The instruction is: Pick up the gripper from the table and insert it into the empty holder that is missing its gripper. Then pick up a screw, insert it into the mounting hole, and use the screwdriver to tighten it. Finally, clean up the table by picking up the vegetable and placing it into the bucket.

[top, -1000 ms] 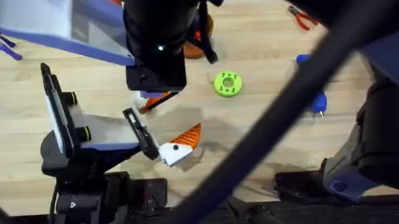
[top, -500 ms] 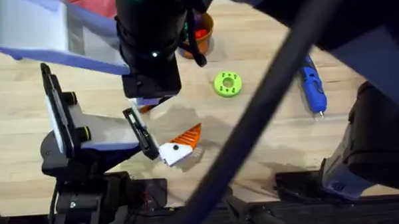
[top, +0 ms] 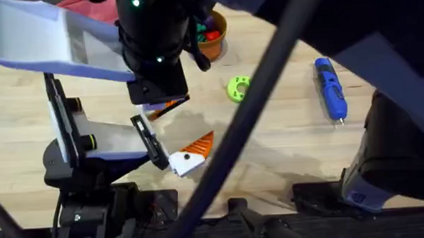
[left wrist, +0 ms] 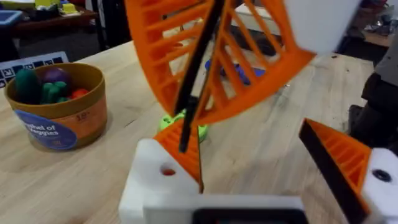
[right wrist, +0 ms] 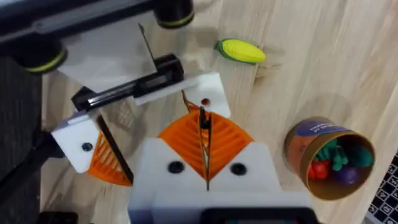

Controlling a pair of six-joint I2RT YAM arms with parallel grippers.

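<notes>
Item: small dark screw, held between the ribbed pads of the right gripper, which is clamped on it. It is near the white holder, close to the small red mounting hole, probably the one it is meant for. Whether it is fully seated cannot be told. Left gripper: spread wide, with its bare holder on one side and its fitted orange finger well apart on the other, which leaves room between them for the right arm to come down from above. Screwdriver: lies loose at the right of the overhead frame, tip toward the near edge, with bare table around it (an easy reach, by my judgement). Green disc: centre of the overhead frame, between the holder and the screwdriver, apart from both. Bucket: upper centre of the overhead frame, near the far table edge, already holding toys and partly under the right arm. Vegetable: on the table close beside the left arm's wrist, well apart from the bucket; a tight spot to get at.
</notes>
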